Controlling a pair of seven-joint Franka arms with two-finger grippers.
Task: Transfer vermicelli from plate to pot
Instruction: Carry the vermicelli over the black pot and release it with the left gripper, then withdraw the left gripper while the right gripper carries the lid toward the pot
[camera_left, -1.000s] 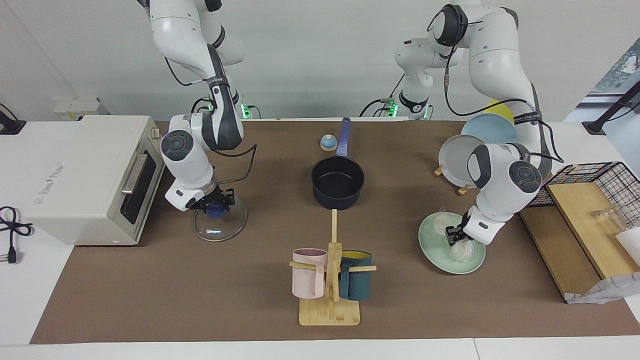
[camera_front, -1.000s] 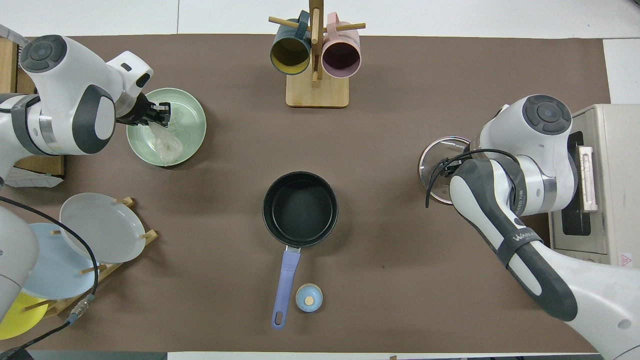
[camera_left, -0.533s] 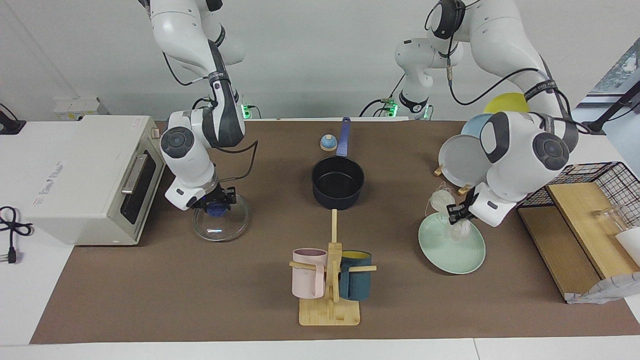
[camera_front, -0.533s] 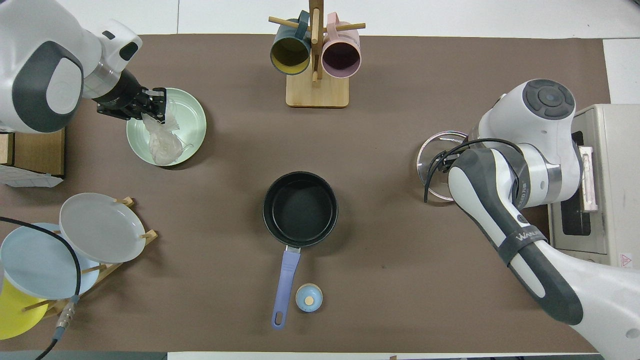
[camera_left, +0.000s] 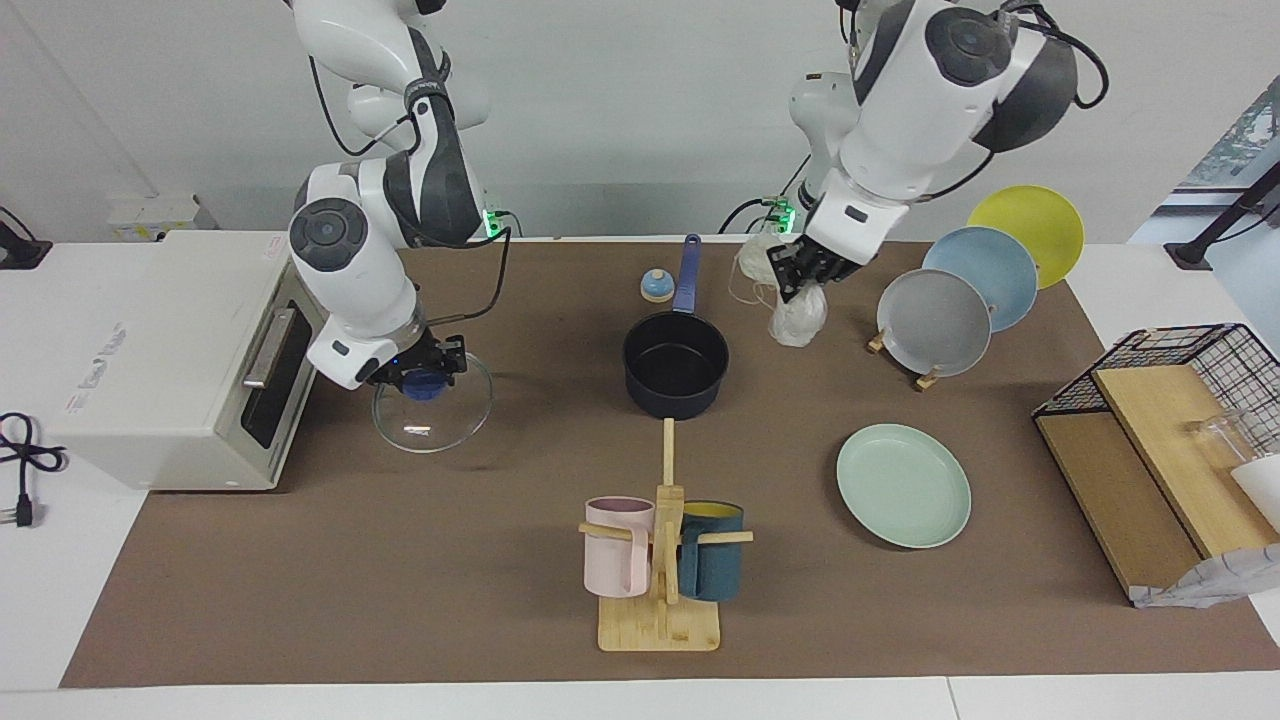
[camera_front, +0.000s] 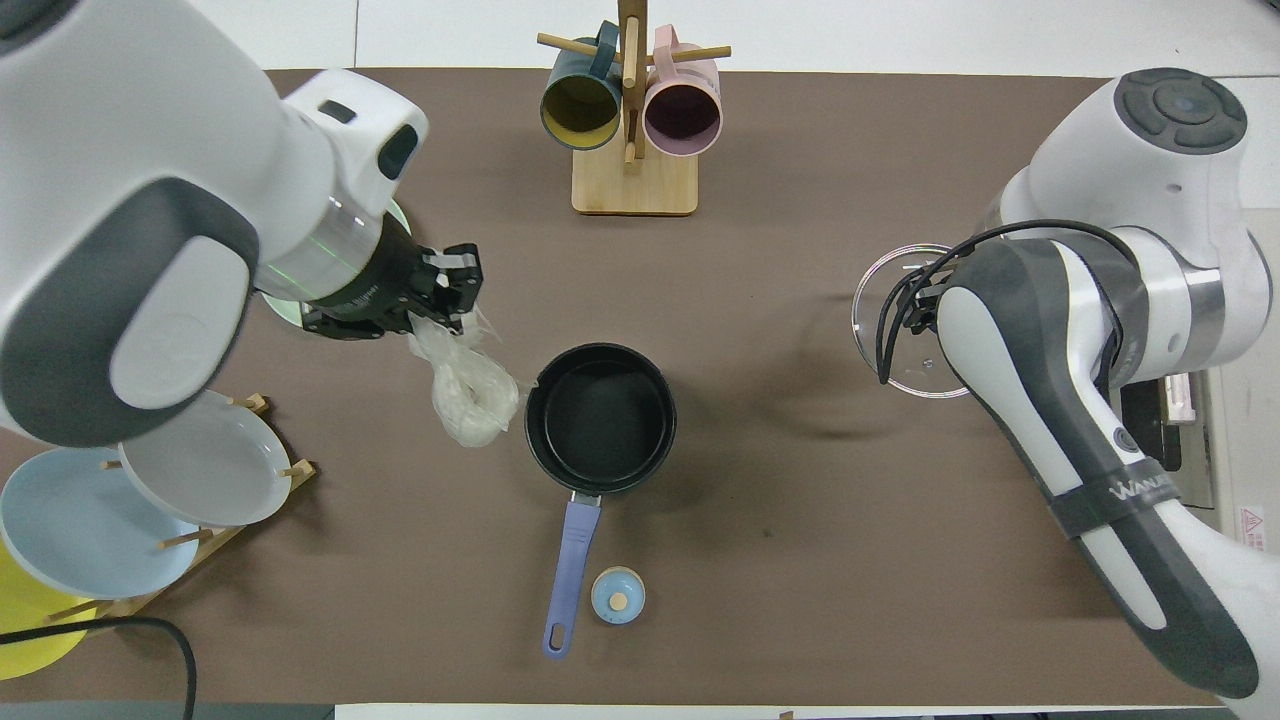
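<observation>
My left gripper (camera_left: 790, 272) is shut on the vermicelli (camera_left: 797, 315) and holds both whitish bundles up in the air. In the overhead view the left gripper (camera_front: 455, 295) and the hanging vermicelli (camera_front: 470, 395) are over the table just beside the pot's rim, toward the left arm's end. The dark navy pot (camera_left: 676, 365) is empty and also shows in the overhead view (camera_front: 600, 417). The mint-green plate (camera_left: 903, 485) lies bare. My right gripper (camera_left: 425, 375) is shut on the blue knob of a glass lid (camera_left: 432, 410), held above the table in front of the oven.
A toaster oven (camera_left: 170, 350) stands at the right arm's end. A mug rack (camera_left: 660, 600) with a pink and a teal mug stands farther from the robots than the pot. A rack of plates (camera_left: 935, 320), a wire basket (camera_left: 1200, 360) and a small blue bell (camera_left: 656, 287) are also here.
My left gripper lifted both vermicelli bundles off the plate and carried them up and over to beside the pot. My right gripper raised the glass lid off the table.
</observation>
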